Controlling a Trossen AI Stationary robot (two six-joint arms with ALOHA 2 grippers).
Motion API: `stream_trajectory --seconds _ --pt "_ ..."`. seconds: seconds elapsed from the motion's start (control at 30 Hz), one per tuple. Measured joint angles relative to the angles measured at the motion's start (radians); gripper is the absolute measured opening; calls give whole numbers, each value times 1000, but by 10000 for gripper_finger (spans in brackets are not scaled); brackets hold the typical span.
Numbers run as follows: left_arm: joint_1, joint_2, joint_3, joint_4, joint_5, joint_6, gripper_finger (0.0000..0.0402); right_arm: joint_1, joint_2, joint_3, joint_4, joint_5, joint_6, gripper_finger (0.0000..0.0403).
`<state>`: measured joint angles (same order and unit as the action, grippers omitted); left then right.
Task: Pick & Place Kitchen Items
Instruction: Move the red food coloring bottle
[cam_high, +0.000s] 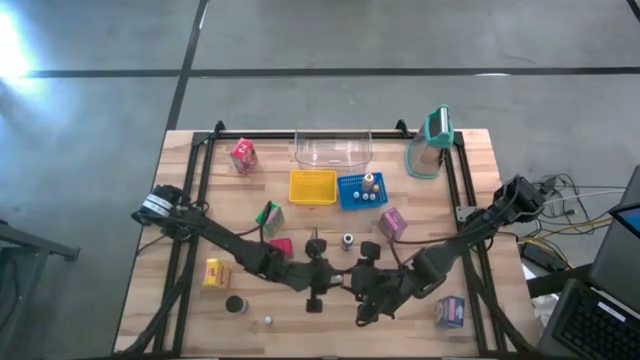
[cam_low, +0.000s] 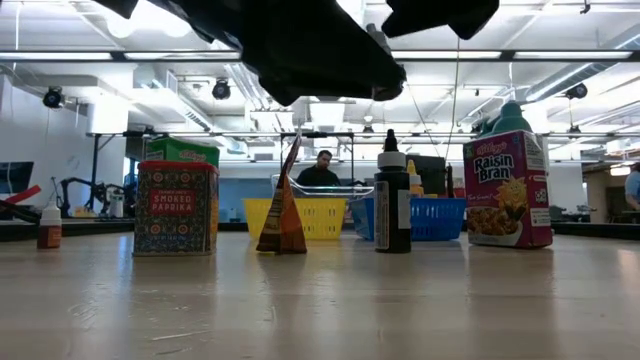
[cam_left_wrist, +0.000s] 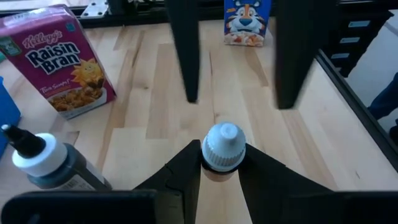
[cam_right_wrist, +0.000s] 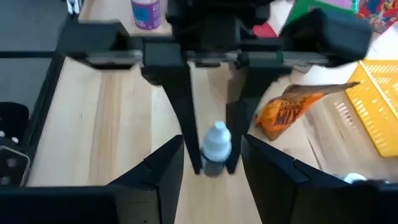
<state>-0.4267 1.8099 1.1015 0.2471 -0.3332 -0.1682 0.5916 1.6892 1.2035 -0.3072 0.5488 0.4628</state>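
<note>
My left claw (cam_left_wrist: 222, 154) is closed to a narrow gap on a small bottle (cam_left_wrist: 224, 143) with a white cap, one finger pressed to each side just under the cap. The bottle's base is hidden behind my fingers, but it is clear of the tabletop (cam_high: 300, 325). My right claw (cam_right_wrist: 212, 144) faces it with its fingers partly open, holding nothing. From the left wrist those fingers are only dark blurs beyond the bottle.

In the low view my arms are a black mass cut off at the top edge. Nearby stand a dark bottle (cam_left_wrist: 46, 165) and a Raisin Bran carton (cam_left_wrist: 62, 62). A blue carton (cam_left_wrist: 247, 22) is clipped by the frame. The tabletop is pale wooden planks. Behind it, under strip lights, a person (cam_low: 322, 170) sits beyond the baskets.
</note>
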Motion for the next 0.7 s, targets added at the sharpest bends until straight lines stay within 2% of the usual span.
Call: stream_trajectory --seconds 0.33,0.7 --pt "5 0 0 24 -1 16 106 -20 14 -4 29 3 -11 176" --pt "9 0 16 24 -4 39 106 -22 17 -7 35 -1 -11 120"
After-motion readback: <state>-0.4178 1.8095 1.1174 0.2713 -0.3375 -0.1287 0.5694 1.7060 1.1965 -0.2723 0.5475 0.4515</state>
